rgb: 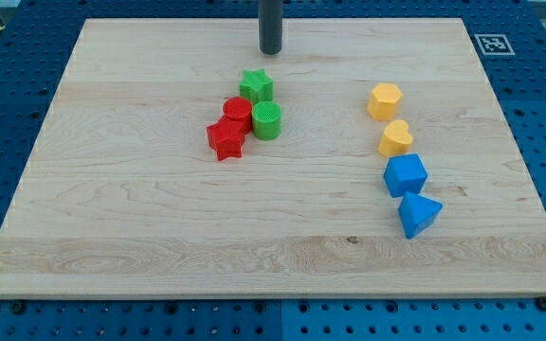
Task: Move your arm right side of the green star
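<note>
My tip (pixel 271 51) bare, holding nothing, seemingly just beyond green star (pixel 256 85) — risk: clipping it sliding toward the camera.

Lab bench, blue perforated table (pixel 27 38), fiducial marker (pixel 494 44)

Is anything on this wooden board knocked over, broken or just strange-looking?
Nothing stands out. My tip sits beyond the green star block, apart from it. The star, red cylinder, green cylinder and red star are bunched together, undamaged; yellow and blue blocks line the view's right.
</note>
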`<action>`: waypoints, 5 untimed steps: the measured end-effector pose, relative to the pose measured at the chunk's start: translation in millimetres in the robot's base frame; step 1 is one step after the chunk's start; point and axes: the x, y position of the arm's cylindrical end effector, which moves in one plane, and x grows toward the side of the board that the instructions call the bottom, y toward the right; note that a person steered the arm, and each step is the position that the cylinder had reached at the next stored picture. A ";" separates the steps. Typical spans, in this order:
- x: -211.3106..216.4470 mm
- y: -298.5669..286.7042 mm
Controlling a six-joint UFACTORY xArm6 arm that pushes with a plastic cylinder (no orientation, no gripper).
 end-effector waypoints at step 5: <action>85.1 41.3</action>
